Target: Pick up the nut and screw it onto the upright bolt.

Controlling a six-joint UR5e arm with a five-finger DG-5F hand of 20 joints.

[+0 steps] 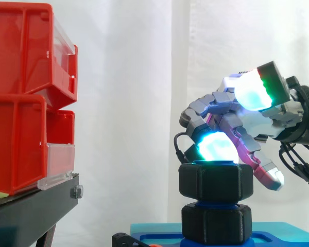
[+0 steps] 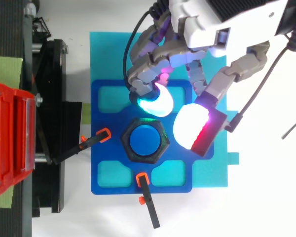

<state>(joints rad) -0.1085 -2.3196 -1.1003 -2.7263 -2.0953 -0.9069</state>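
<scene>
1. Nut (image 1: 216, 180) sits atop upright blue bolt (image 2: 145, 139), on blue base (image 2: 96, 163).
2. Hand (image 2: 222, 29) just above and behind nut, fingers spread, loosely bent, holding nothing.
3. Cyan fingertip (image 1: 216, 146) right at nut's top rim.

Red bins (image 1: 20, 139) sit stacked on a black stand (image 1: 36, 208) before a white curtain (image 1: 129, 103).
</scene>
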